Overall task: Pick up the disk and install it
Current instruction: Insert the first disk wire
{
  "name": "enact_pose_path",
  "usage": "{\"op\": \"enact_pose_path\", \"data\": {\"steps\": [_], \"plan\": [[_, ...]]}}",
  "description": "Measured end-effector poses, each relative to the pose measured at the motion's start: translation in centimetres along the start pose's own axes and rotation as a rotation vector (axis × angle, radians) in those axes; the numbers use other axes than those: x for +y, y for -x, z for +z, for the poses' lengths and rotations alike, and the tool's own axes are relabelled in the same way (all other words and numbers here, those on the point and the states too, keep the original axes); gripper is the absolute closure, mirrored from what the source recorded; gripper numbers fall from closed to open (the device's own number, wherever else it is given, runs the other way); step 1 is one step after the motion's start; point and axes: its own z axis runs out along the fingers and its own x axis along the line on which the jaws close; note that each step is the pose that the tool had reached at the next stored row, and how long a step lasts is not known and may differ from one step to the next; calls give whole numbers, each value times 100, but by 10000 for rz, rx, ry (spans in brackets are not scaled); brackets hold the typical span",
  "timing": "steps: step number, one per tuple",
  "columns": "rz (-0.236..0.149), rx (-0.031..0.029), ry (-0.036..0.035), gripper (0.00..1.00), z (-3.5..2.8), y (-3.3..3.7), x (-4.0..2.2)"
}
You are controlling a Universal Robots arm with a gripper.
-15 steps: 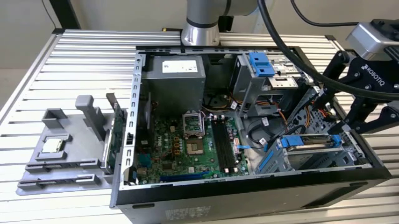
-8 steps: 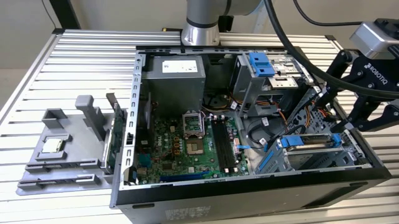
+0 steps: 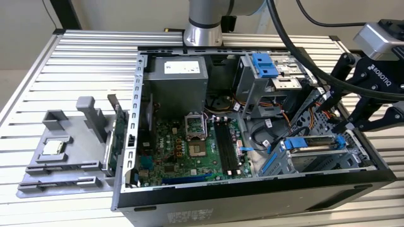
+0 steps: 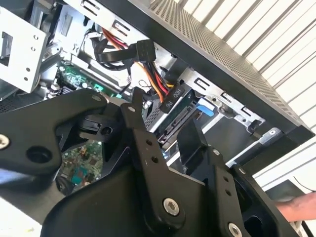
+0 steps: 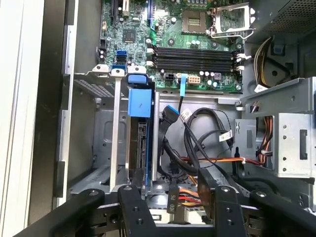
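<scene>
Line up the gripper (image 3: 334, 117), spread wide and empty, squarely over the disk (image 3: 309, 143) standing edge-on in the drive cage (image 3: 315, 163) at the exterior view's near right. Steer clear of the orange-red cables (image 5: 207, 160). Press evenly, judging by the blue bracket (image 5: 139, 106).

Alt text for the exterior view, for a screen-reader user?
A black gripper hangs at the exterior view's right, close beside a silver-grey hard drive in a blue plastic bracket that sits in a metal drive cage. The cage is inside an open black desktop computer case, green motherboard exposed, lying on a slatted metal table.
</scene>
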Motion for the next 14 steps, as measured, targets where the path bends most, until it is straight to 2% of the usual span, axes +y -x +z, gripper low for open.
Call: {"op": "enact_pose_path", "data": {"steps": [2,14], "plan": [[3,-2,22,0,6,-1,1],[2,-2,23,0,5,3,-18]]}}
